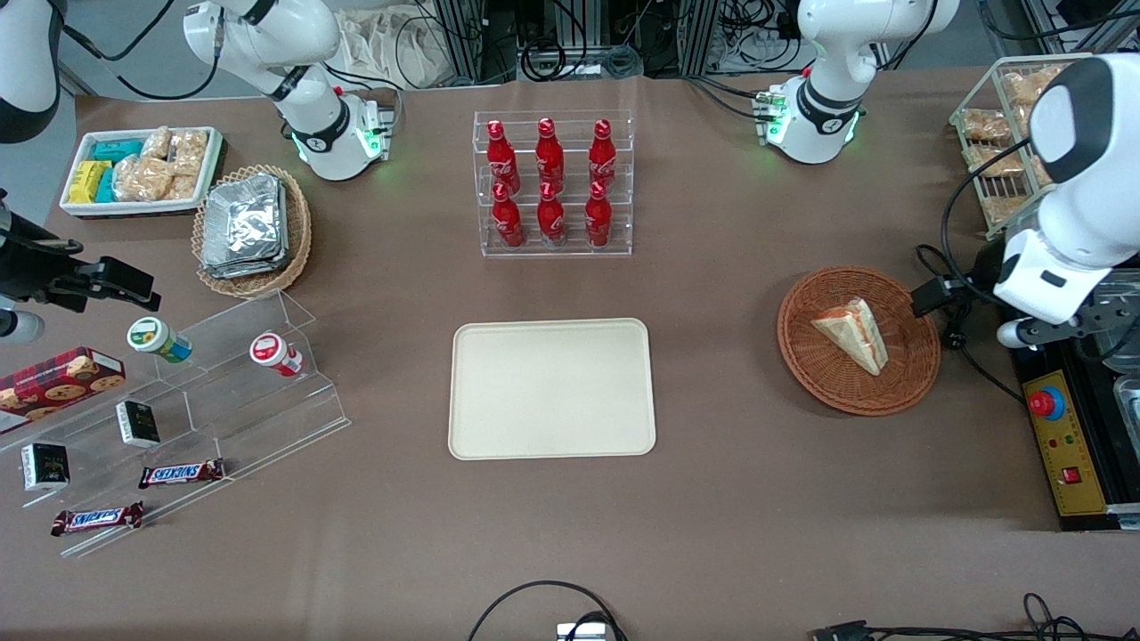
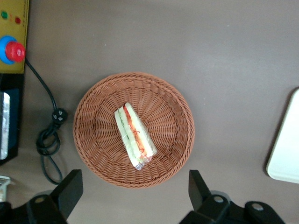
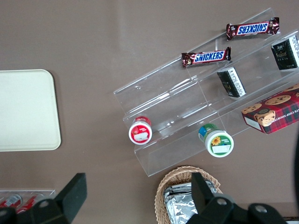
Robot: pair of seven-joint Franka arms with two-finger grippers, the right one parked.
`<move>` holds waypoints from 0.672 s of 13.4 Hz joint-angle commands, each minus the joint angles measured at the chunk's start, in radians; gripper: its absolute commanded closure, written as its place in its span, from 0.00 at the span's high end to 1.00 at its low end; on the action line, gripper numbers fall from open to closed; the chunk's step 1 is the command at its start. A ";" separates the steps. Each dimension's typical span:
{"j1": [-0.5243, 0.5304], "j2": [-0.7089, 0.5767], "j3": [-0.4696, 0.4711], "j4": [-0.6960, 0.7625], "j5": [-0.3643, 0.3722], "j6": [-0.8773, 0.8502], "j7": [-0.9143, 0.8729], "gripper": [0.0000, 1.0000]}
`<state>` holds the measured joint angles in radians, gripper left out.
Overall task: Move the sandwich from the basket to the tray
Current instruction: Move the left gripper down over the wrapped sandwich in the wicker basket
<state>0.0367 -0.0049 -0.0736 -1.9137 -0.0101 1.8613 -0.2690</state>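
1. The gripper is cut off by the left wrist picture's edge: only the two dark fingers, spread wide above the table beside the basket, are visible.
2. In the front view the gripper near the basket is visible by the left arm's white housing.
3. The tray is cropped in the left wrist view; only one rounded corner shows.
4. The sandwich shows its filling as a thin red line and some green.
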 commanded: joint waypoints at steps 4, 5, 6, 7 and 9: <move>0.002 -0.112 0.001 -0.307 -0.007 0.245 -0.174 1.00; 0.002 -0.110 0.001 -0.321 -0.007 0.251 -0.182 1.00; 0.003 -0.112 0.001 -0.341 -0.007 0.275 -0.197 1.00; 0.003 -0.109 0.001 -0.364 -0.007 0.303 -0.231 1.00; 0.002 -0.109 0.001 -0.424 -0.007 0.383 -0.266 1.00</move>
<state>0.0372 -0.0757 -0.0725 -2.2609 -0.0101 2.1744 -0.4975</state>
